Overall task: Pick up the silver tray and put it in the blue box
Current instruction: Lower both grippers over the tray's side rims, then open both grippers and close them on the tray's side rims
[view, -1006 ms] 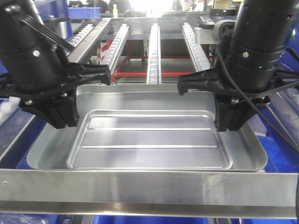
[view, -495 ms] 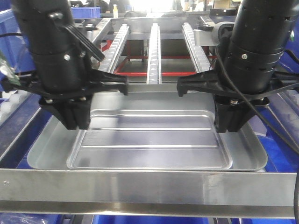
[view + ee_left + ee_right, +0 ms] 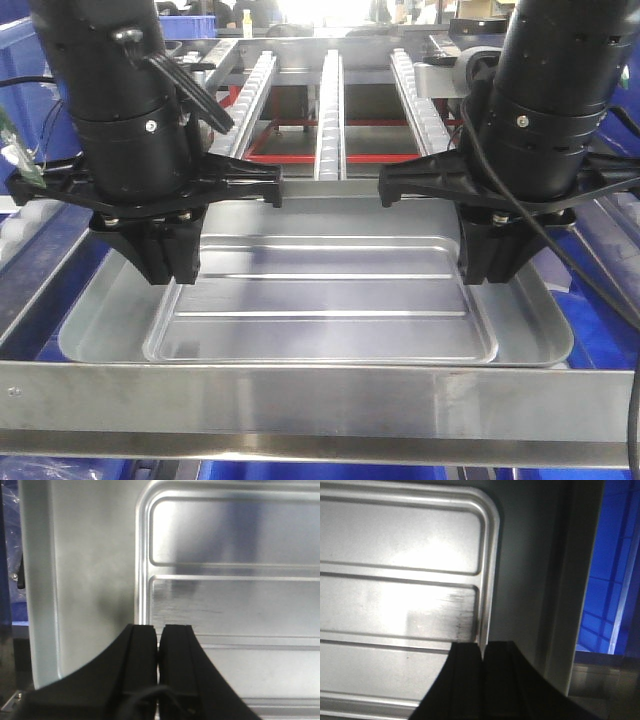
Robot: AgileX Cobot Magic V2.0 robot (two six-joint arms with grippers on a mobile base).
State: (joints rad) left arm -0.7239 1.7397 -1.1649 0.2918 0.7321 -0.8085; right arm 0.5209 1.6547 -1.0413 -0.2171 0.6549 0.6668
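Hanging shut over silver tray: hands

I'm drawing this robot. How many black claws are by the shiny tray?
2. The left gripper is at the silver tray's left end, the right gripper at its right end, both shut. None seem hidden.

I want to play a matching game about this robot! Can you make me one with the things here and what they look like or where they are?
1 tray
2 left fingers
3 right fingers
4 frame

a red
b shut, over tray's right end
c shiny silver
d shut, over tray's left end

Pairs: 1-c, 2-d, 3-b, 4-a
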